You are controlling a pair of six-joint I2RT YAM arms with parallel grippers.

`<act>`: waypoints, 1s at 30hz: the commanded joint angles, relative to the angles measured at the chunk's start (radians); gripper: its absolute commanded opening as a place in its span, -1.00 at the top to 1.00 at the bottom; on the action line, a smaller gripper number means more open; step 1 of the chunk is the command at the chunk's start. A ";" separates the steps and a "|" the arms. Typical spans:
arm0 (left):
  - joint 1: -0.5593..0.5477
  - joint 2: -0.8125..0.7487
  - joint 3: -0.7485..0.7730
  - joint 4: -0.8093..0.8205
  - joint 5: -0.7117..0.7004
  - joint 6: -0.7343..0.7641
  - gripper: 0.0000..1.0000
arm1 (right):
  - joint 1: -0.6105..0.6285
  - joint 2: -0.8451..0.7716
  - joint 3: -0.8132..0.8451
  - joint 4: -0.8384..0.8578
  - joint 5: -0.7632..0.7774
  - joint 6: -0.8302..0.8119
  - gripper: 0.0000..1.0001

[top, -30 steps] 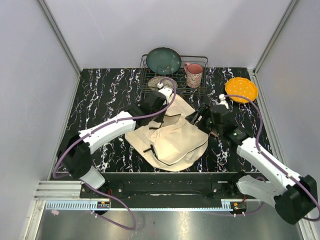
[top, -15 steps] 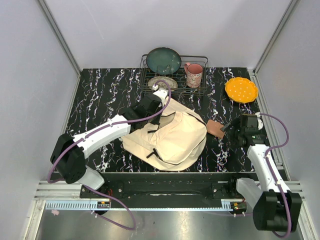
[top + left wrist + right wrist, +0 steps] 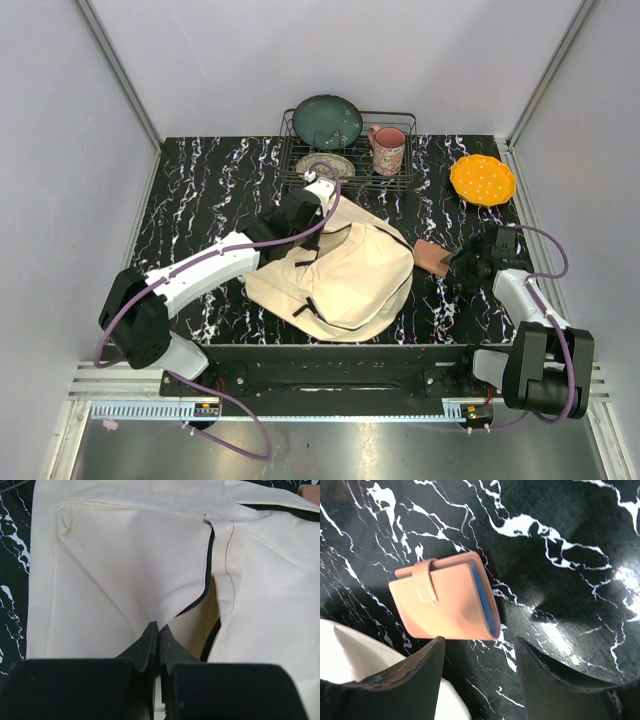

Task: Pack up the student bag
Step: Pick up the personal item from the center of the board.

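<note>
Lab robot cell: plain grey walls [image 3: 350, 60], alu rail [image 3: 110, 378].

The backpack [image 3: 345, 278] is cream canvas with a rounded outline and black trim tabs. It lies flat at the middle of the bench [image 3: 200, 185], its long axis running diagonally. The black zipper [image 3: 207, 575] is partly open, showing a dark gap. Fabric beside the zipper rises to a peak, pinched in the left pincer [image 3: 158, 631].
</note>
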 commanded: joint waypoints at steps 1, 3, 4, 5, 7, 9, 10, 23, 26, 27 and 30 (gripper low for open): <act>0.005 -0.066 0.015 0.105 0.025 0.023 1.00 | -0.014 0.008 -0.002 0.090 -0.042 -0.035 -0.27; 0.007 -0.071 0.003 0.113 0.039 0.034 1.00 | -0.016 0.018 -0.002 0.094 -0.056 -0.041 -0.27; 0.008 -0.071 0.002 0.116 0.041 0.035 1.00 | -0.019 0.021 -0.002 0.097 -0.058 -0.042 -0.28; 0.008 -0.072 0.002 0.117 0.045 0.037 1.00 | -0.021 0.024 -0.004 0.098 -0.061 -0.044 -0.28; 0.007 -0.071 0.002 0.119 0.048 0.041 1.00 | -0.024 0.026 -0.005 0.109 -0.082 -0.056 -0.29; 0.007 -0.068 0.002 0.119 0.051 0.043 1.00 | -0.025 0.028 -0.002 0.110 -0.097 -0.064 -0.29; 0.008 -0.064 0.003 0.116 0.051 0.043 1.00 | -0.025 0.028 -0.001 0.116 -0.102 -0.065 -0.28; 0.010 -0.054 -0.006 0.123 0.076 0.047 1.00 | -0.027 0.095 0.013 0.152 -0.174 -0.099 -0.13; 0.010 -0.049 -0.005 0.125 0.077 0.047 1.00 | -0.027 0.115 0.013 0.166 -0.182 -0.101 -0.11; 0.008 -0.051 -0.005 0.125 0.081 0.047 1.00 | -0.027 0.130 0.013 0.175 -0.183 -0.101 -0.10; 0.008 -0.049 -0.005 0.123 0.085 0.049 1.00 | -0.027 0.161 0.016 0.192 -0.188 -0.102 -0.07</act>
